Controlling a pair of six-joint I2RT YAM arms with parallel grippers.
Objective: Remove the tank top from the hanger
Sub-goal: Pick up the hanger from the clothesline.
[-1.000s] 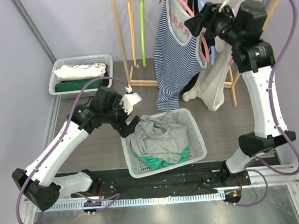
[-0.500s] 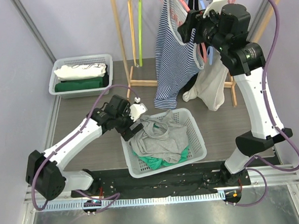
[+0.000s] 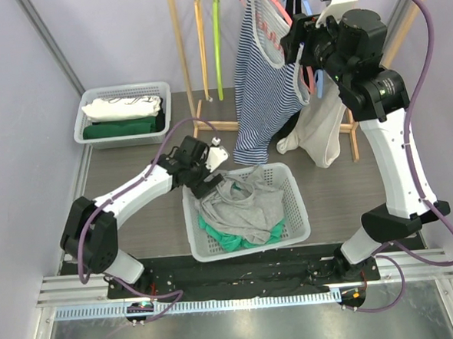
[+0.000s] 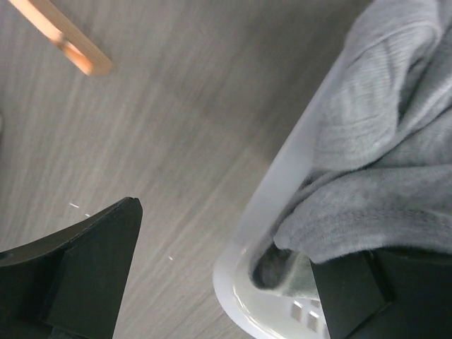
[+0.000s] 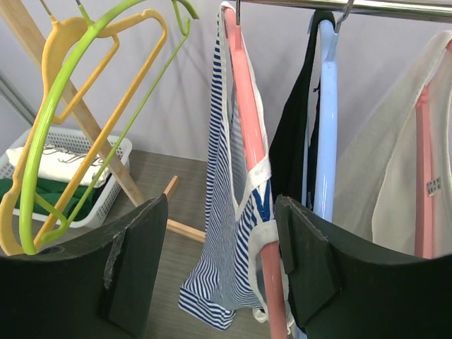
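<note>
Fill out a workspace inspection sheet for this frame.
Surface: grey wood-grain tabletop.
Job's things: striped tank top hangs on pink hanger, on the rail.
Clutter: laundry basket with grey garment; small basket of folded clothes; empty green hanger; beige garment.
Grippers: left gripper open at laundry basket's rim; right gripper open, facing the tank top, holding nothing.
Cables: purple cable loops off each arm, no snag seen.
Surroundings: wooden rack, lilac walls.

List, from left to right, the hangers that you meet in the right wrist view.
Lime green plastic hanger → pink plastic hanger carrying the blue-and-white striped tank top → light blue plastic hanger → second pink hanger under the cream garment. The yellow hanger overlaps the green one, so it is left out.
</note>
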